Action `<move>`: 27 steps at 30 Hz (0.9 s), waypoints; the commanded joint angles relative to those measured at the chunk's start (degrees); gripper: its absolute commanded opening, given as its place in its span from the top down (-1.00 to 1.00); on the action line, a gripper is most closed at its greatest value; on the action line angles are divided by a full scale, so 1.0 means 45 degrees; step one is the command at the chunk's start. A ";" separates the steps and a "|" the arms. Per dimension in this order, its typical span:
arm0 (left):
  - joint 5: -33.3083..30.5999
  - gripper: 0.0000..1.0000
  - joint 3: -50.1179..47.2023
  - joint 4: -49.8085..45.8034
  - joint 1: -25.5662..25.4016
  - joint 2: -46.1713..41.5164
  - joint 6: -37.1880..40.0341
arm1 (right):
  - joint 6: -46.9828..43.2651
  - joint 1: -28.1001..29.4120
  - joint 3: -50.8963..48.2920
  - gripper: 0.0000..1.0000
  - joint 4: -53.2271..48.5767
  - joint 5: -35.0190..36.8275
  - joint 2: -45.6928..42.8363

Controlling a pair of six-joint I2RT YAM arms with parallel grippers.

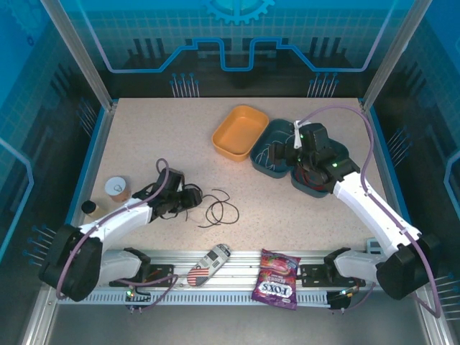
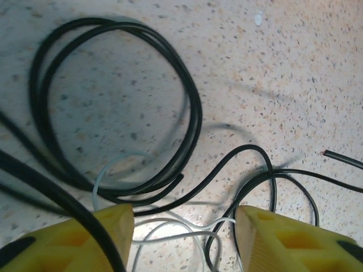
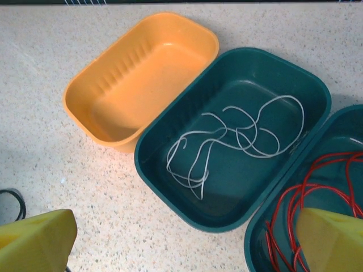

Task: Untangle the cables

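A black cable (image 1: pixel 221 210) lies in loose loops on the table near the middle left. In the left wrist view its big loop (image 2: pixel 193 102) sits ahead of my fingers, tangled with a thin white wire (image 2: pixel 172 220). My left gripper (image 1: pixel 192 200) is low over this tangle, and its yellow jaws (image 2: pixel 184 220) stand apart with white and black strands between them, nothing pinched. Another white cable (image 3: pixel 207 132) lies in a teal tray (image 3: pixel 266 59). A red cable (image 3: pixel 295 198) lies in the teal tray beside it. My right gripper (image 3: pixel 186 226) hovers open over those trays (image 1: pixel 267 154).
An empty orange tray (image 1: pixel 239 131) touches the teal one on its left. A paper cup (image 1: pixel 117 188) and a small dark cap (image 1: pixel 91 208) stand by the left edge. A candy bag (image 1: pixel 277 279) and a flag-patterned pack (image 1: pixel 208 264) lie on the front rail.
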 commanded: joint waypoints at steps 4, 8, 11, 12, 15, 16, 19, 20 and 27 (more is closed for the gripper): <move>0.0285 0.35 0.1132 0.1476 -0.0457 0.1209 -0.0215 | 0.0263 -0.0165 -0.2196 -0.99 0.3807 -0.0446 -0.1682; 0.0464 0.69 0.1812 0.1824 -0.0561 0.1753 -0.0231 | 0.0192 -0.0088 -0.2687 -0.99 0.3922 -0.0551 -0.1865; 0.0721 0.88 0.2145 0.2173 -0.0544 0.1969 -0.0359 | 0.0066 0.0248 -0.2706 -0.99 0.3905 0.0049 -0.1846; 0.0751 0.91 0.2259 0.2199 -0.0559 0.2030 -0.0377 | 0.0088 0.0355 -0.2743 -0.99 0.3967 0.0119 -0.1836; 0.0830 0.95 0.2570 0.2275 -0.0561 0.2140 -0.0421 | 0.0262 0.0781 -0.2734 -0.99 0.4010 0.0029 -0.1601; 0.0832 0.97 0.2652 0.2288 -0.0561 0.2170 -0.0433 | 0.0242 0.1079 -0.2680 -0.99 0.4026 0.0047 -0.1422; 0.0730 0.99 0.2930 0.2199 -0.0561 0.2150 -0.0446 | -0.0119 0.2445 -0.2450 -0.99 0.4101 0.0880 -0.0689; 0.0665 1.00 0.3030 0.2110 -0.0561 0.2160 -0.0404 | -0.0264 0.2943 -0.2390 -0.99 0.4144 0.1276 -0.0425; 0.0329 0.99 0.3865 0.1616 -0.0047 0.2436 -0.0377 | -0.0689 0.6367 -0.1061 -0.99 0.4243 0.2937 0.2177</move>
